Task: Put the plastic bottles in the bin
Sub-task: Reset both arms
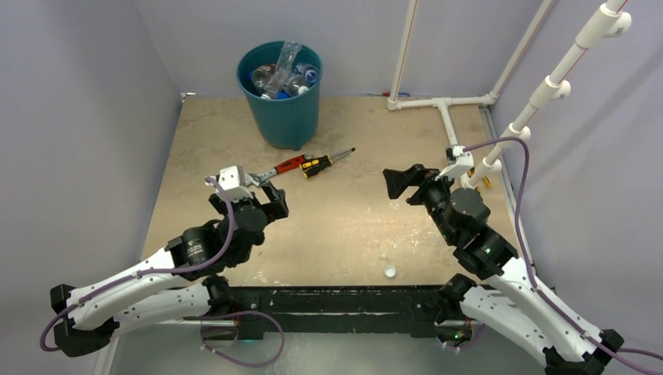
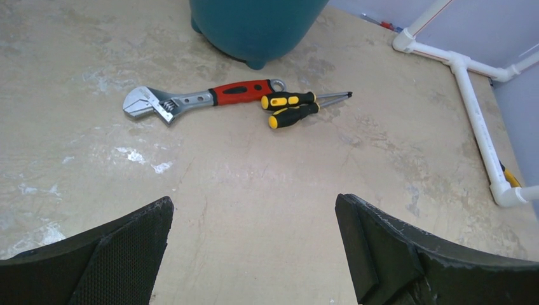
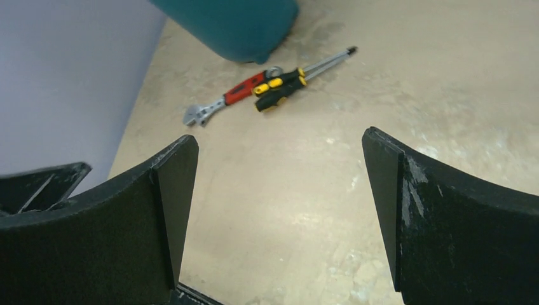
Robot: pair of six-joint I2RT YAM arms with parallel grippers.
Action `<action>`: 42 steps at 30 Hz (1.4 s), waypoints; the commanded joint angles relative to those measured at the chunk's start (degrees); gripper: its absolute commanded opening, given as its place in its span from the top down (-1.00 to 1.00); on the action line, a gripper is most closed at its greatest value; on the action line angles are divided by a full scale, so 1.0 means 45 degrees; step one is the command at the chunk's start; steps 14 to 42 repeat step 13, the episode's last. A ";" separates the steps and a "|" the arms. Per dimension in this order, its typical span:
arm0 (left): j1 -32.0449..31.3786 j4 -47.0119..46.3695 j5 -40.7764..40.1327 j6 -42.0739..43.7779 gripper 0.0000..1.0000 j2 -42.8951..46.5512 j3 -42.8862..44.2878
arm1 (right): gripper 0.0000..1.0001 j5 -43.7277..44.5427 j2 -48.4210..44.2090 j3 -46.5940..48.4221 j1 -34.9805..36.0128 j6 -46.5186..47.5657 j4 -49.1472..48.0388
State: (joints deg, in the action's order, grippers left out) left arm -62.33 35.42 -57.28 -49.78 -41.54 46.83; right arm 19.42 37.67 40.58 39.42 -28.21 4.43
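Note:
The teal bin (image 1: 281, 101) stands at the back of the table, a little left of centre, with several clear plastic bottles (image 1: 283, 74) piled inside it; one sticks up above the rim. Its base shows in the left wrist view (image 2: 254, 28) and the right wrist view (image 3: 235, 25). My left gripper (image 1: 270, 195) hovers over the table's left half, open, with nothing between its fingers (image 2: 127, 254). My right gripper (image 1: 399, 183) is over the right half, also open and empty, its fingers (image 3: 159, 210) wide apart. No bottle lies on the table.
A red-handled wrench (image 1: 285, 166) and yellow-black screwdrivers (image 1: 324, 162) lie in front of the bin. A white pipe frame (image 1: 446, 105) runs along the back right. A small white cap (image 1: 389, 272) sits near the front edge.

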 commanded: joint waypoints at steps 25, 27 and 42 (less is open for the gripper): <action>-0.0017 0.1275 0.0177 -0.2059 -0.99 -0.2009 0.1015 | -0.98 0.1261 -0.1453 -0.1145 0.0010 -0.1751 0.1175; -0.0017 0.1275 0.0177 -0.2059 -0.99 -0.2009 0.1015 | -0.98 0.1261 -0.1453 -0.1145 0.0010 -0.1751 0.1175; -0.0017 0.1275 0.0177 -0.2059 -0.99 -0.2009 0.1015 | -0.98 0.1261 -0.1453 -0.1145 0.0010 -0.1751 0.1175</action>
